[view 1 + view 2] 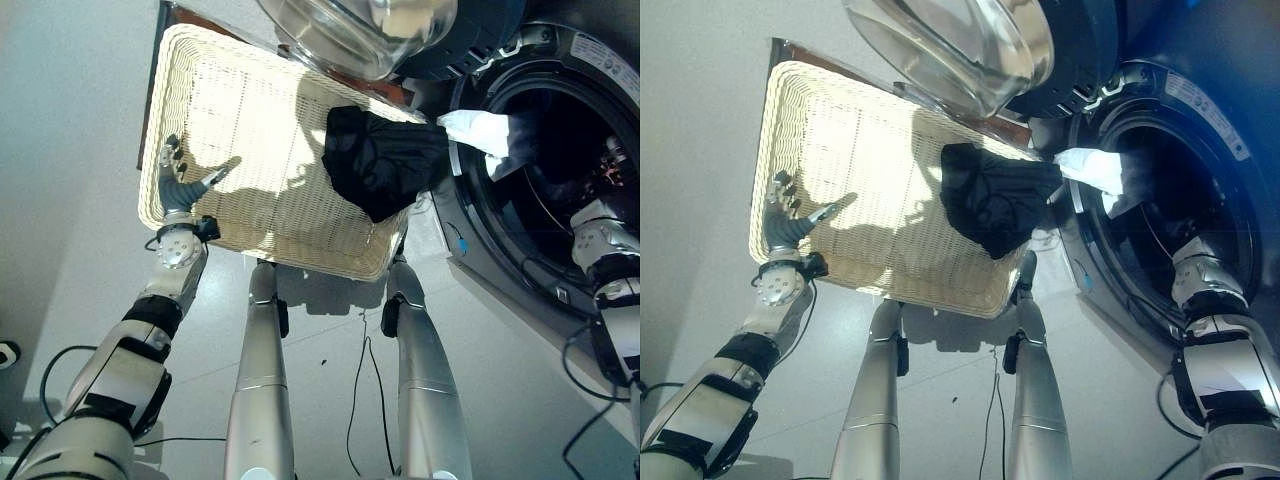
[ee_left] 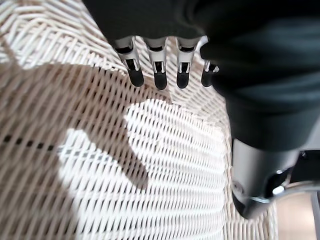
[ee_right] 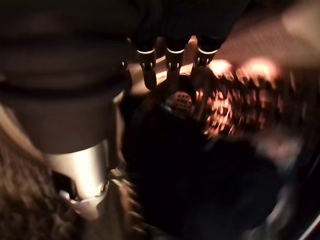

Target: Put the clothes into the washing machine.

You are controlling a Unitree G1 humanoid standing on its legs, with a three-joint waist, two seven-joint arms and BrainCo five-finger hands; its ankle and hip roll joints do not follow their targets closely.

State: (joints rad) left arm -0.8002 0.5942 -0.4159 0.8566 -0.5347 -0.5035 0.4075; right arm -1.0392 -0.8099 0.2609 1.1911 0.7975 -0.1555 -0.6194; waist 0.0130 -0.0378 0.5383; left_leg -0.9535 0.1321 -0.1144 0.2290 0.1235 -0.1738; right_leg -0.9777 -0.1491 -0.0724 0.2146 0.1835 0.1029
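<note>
While the wicker basket (image 1: 200,110) is sitting beside the washing machine (image 1: 560,60), a black garment (image 1: 385,160) is lying at the basket's corner nearest the machine, draping over the rim toward the drum opening. Touching that garment, a white garment (image 1: 490,135) is hanging across the door seal, partly inside the drum (image 1: 560,150) and partly outside it. The rest of the basket is showing bare weave. The machine's glass door (image 1: 350,30) is standing open above the basket's far edge.

The left hand (image 1: 178,180) is hovering over the basket's near left corner with its fingers (image 2: 157,75) spread and straight, holding nothing; its wrist view is showing the woven bottom just past the dark tips. The right hand (image 3: 170,55) is reaching inside the drum, its arm entering through the lower part of the opening. In the right wrist view its fingers are pointing into the dark drum, where dark cloth seems to be lying, but I cannot tell whether they are closing on anything.
</note>
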